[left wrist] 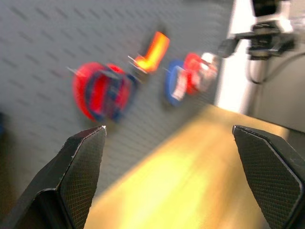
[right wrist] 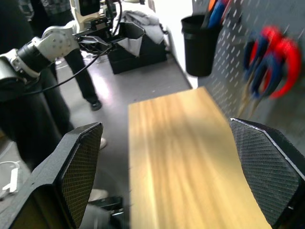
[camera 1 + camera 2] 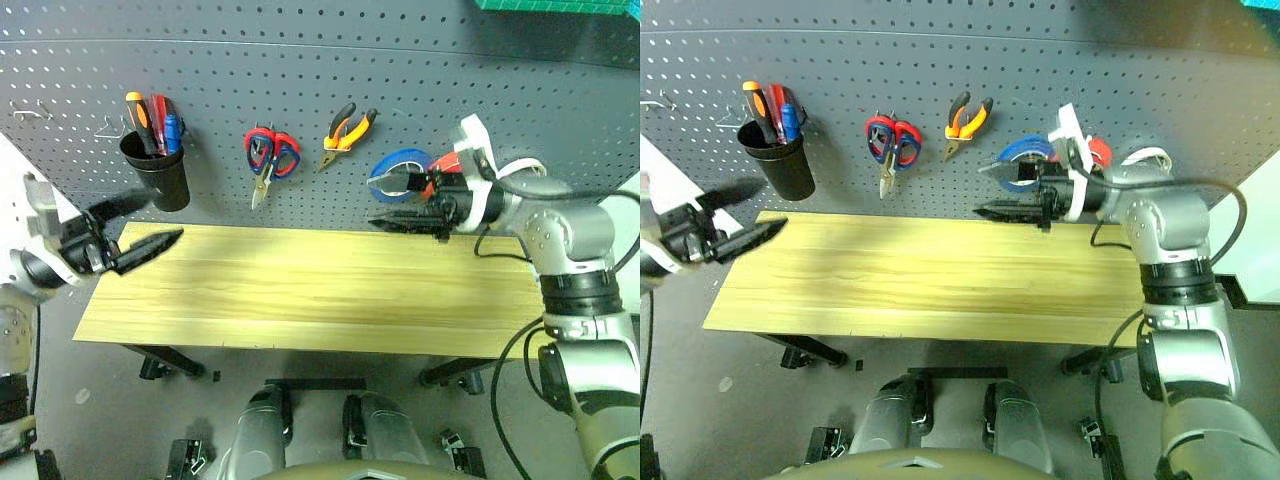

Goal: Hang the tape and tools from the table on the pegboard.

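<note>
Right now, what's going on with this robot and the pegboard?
Neither arm holds anything. The left gripper is open above the left end of the wooden table, and the right gripper is open in front of the blue tape roll. On the pegboard hang red-handled scissors, orange-and-black pliers and a black cup of tools.

This is a workshop or robotics lab. A wide dark grey perforated pegboard fills the wall, hung with red-handled scissors at 12 o'clock, orange-and-black pliers at 1 o'clock, and a black plastic cup of screwdrivers at 10 o'clock. Below stands a light yellowish wood-plank table on a grey floor, with a person's dark trouser legs nearby.
</note>
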Tool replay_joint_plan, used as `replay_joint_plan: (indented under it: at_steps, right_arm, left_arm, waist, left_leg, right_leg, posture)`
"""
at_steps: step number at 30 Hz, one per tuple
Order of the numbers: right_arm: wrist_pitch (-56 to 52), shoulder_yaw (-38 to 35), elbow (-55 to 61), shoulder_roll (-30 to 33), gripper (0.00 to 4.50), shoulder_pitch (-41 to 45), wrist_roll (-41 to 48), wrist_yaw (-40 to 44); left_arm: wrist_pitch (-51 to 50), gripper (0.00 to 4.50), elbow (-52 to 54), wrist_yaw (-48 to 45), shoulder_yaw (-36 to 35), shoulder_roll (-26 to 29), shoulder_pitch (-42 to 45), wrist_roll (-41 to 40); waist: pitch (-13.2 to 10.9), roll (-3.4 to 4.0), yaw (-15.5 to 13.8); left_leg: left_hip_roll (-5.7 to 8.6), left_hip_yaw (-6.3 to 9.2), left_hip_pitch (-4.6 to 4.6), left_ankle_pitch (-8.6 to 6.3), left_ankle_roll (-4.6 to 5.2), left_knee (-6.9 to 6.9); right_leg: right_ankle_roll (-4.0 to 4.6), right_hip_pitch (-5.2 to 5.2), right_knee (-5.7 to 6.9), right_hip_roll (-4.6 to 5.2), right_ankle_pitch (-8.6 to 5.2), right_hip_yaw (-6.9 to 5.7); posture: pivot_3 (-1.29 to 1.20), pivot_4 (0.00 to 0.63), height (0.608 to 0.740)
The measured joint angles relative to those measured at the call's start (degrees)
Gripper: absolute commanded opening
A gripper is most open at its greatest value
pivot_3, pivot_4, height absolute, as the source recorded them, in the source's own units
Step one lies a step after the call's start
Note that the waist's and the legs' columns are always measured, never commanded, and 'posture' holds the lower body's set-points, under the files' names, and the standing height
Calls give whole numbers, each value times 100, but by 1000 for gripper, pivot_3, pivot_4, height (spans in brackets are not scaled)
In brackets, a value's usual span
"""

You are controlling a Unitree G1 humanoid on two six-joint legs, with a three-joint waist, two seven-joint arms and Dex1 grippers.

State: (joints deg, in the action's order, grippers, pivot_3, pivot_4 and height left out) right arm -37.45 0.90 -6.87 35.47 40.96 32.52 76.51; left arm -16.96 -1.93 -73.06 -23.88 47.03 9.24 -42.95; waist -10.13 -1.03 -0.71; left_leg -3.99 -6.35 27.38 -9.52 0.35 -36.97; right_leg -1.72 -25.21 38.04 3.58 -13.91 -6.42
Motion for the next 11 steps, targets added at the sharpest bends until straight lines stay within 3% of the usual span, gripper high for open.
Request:
replay_joint_plan:
  at_steps: [7,11]
  right_arm:
    - [405,271,-234,193,4500,-355,-252,378]
    - [779,303,-645,158,4500,-350,-458,429]
  left_arm:
    - [480,4453,-565,-770,756,-285,-34,522]
    - [660,4453,-701,-908,769,-286,13,618]
  waist:
    - [85,26,5]
    - [112,34,-2]
  left_leg:
    - [2,-3,-1,2,11,0]
    - [3,-5,-1,1,12,0]
  right_leg:
    - [-2,0,-2,-4,-1,1]
    - [-2,-1,-3,-1,-1,4]
  posture:
    - [81,57,730]
    - [88,43,730]
